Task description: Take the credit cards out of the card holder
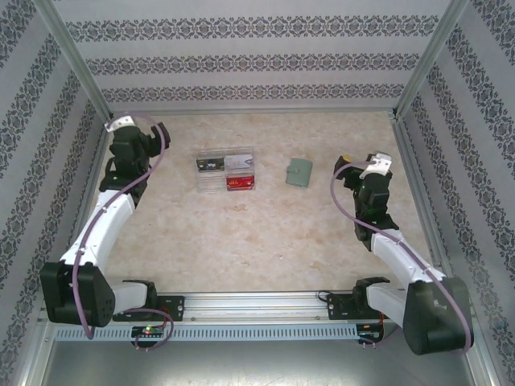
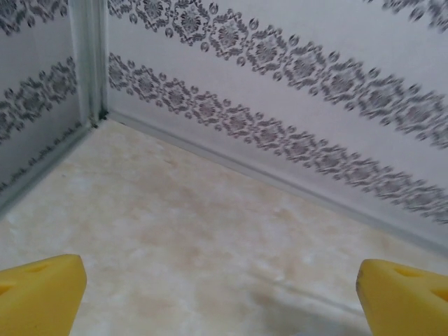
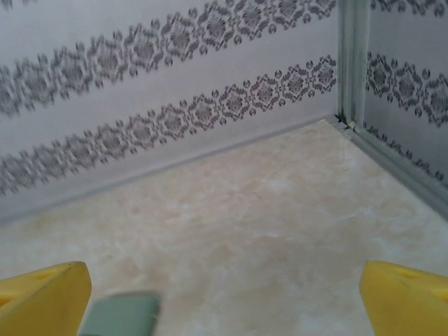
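Card holder lies lengthwise near-to-far; left end effector, right end effector apart.

You're looking at a pale, marbled beige bench, boxed in on three sides by white walls printed with bands of grey damask ornament. Silver metal posts rise from its far corners, and a metal rail runs along its near edge. The light is soft and even.

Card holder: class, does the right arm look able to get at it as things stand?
Probably yes. The card holder lies closed on bare table just left of the open right gripper, with nothing between them; the clear box sits farther left.
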Motion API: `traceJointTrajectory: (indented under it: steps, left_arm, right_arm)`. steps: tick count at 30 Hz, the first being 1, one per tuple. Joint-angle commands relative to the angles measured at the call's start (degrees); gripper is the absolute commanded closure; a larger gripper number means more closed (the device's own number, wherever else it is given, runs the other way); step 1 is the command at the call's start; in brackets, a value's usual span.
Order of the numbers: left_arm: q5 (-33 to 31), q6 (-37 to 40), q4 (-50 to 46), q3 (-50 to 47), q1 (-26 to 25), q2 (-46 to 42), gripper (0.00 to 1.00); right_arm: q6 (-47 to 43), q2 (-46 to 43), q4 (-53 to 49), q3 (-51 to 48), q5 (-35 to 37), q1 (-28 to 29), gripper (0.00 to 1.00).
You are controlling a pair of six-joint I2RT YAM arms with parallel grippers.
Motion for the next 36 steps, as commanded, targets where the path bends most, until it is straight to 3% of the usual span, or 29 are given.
traceJointTrajectory:
  steps: [1,7,12,17,19,31,36]
  left_arm:
    - [8.8,-11.5,-15.3,0.8,0.6,-0.3,0.00]
    - [16.7,-16.1,-10.7,-1.7,-4.7,-2.9,0.09]
    - [8.7,-14.2,-12.4,0.3,-16.4,-1.9,0.08]
    - [6.8,-14.4,-11.5,-2.8,-21.3,-1.9,0.04]
    - [6.3,-14.0,-11.1,-4.8,-22.4,-3.0,0.00]
    - [10.6,-12.8,-11.7,-12.7,-23.0,-11.3,0.00]
    - [14.7,-13.3,-9.8,-15.3,-23.0,-13.0,0.00]
  right_arm:
    - [14.2,-1.4,-3.2,-0.6,-5.3,-1.4,0.02]
    - [15.1,1.4,-9.3,5.2,-16.9,0.9,0.02]
    - [15.9,4.4,-11.3,6.7,-17.8,4.4,0.02]
    - [12.2,11.5,-17.2,12.5,-18.4,7.3,0.02]
    - [11.3,16.0,-21.9,17.4,-18.3,8.0,0.02]
    - [13.0,47.3,-53.1,52.3,-8.2,12.4,0.02]
    - [14.8,53.5,-55.8,57.5,-6.6,14.0,0.02]
